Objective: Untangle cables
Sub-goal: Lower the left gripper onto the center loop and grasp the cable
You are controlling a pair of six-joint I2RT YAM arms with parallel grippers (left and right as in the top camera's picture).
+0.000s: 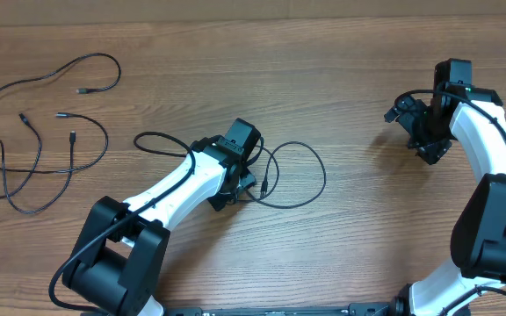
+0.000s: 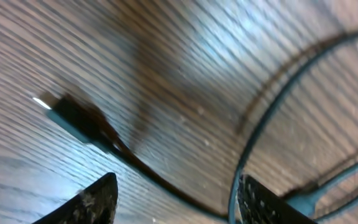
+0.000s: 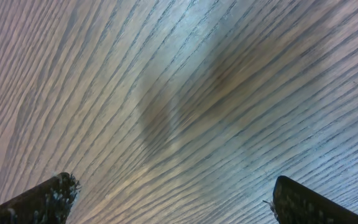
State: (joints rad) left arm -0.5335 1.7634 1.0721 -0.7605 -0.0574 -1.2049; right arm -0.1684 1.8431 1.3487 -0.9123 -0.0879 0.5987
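Wood-grain table (image 1: pixel 341 79), lit from above, no clutter beyond the cords and the two arms. Left gripper (image 2: pixel 178 190) sits low over the middle of the table; its wrist view shows both fingers (image 2: pixel 98 202) standing apart, jaws open, with nothing pinched. One looped cable (image 1: pixel 324 175) lies directly beneath and just right of the left gripper: a black strand runs across the gap between the fingers, flat on the wood, ending in a small plug (image 2: pixel 73 118) just ahead of the left gripper. A second pass of the same cord curves by the right-hand finger, so the loop appears to cross itself there; whether it is knotted or merely overlaid I cannot tell. Well to the left of the left gripper, and farther back, the loose cables (image 1: pixel 40 149) are spread in long open curves with several plug ends showing; a few strands overlap but none look bundled. Right gripper (image 3: pixel 173 199) hangs far to the right of the left gripper, jaws fully apart over bare wood, holding nothing and near no cord. Judgement on progress: well along. One cord is separated from the group and lies alone at centre; what remains is to lay this loop out straight and to part the few crossings in the far-left group. Next grasp likely belongs at the plug end.
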